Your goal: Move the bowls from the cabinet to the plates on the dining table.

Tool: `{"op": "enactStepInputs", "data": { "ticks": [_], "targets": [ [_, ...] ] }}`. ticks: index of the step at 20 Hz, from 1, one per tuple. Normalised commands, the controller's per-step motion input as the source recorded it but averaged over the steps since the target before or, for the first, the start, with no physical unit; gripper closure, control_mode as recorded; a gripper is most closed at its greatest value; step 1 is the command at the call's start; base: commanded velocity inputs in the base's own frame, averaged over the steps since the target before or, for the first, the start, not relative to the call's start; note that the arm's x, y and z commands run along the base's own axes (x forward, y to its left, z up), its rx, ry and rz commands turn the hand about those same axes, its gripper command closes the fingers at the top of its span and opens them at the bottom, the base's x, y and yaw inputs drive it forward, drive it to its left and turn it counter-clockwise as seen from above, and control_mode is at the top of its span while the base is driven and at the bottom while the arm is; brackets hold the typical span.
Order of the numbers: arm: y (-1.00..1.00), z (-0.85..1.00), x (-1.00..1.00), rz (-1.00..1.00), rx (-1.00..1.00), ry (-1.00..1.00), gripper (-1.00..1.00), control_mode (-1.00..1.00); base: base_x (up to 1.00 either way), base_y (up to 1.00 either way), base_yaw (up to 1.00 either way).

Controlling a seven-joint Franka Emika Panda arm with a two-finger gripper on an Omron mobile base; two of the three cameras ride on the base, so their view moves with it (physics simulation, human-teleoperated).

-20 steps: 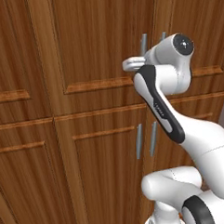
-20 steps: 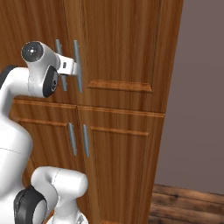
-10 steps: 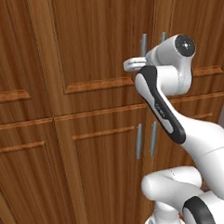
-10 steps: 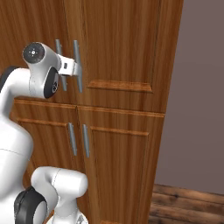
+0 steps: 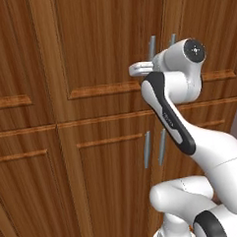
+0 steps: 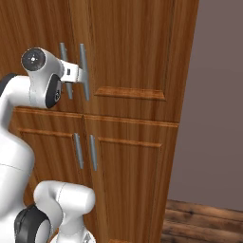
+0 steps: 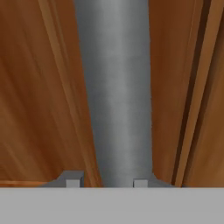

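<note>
Gripper pinches the upper door's handle on the closed cabinet; opening step, next pull outward.

a home kitchen: tall panelled wooden cabinet with grey bar handles, wood plank floor, plain wall.

brown wood-grain cabinet, grey metal handles, white arm
</note>
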Motion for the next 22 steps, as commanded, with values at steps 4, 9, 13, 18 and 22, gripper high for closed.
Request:
{"op": "enactStepInputs", "data": {
  "ticks": [4,9,13,18,22],
  "targets": [
    [0.00,0.00,0.00,0.00,0.00,0.00,1.00,-1.00,0.00,0.00,0.00],
    [0.00,0.00,-0.12,0.00,0.00,0.00,1.00,-1.00,0.00,0.00,0.00],
    [0.00,0.00,-0.44,0.02,0.00,0.00,1.00,-1.00,0.00,0.00,0.00],
    [0.00,0.00,-0.50,0.03,0.00,-0.02,1.00,-1.00,0.00,0.00,0.00],
    [0.24,0.00,-0.37,0.00,0.00,-0.03,1.00,-1.00,0.00,0.00,0.00]
  ]
}}
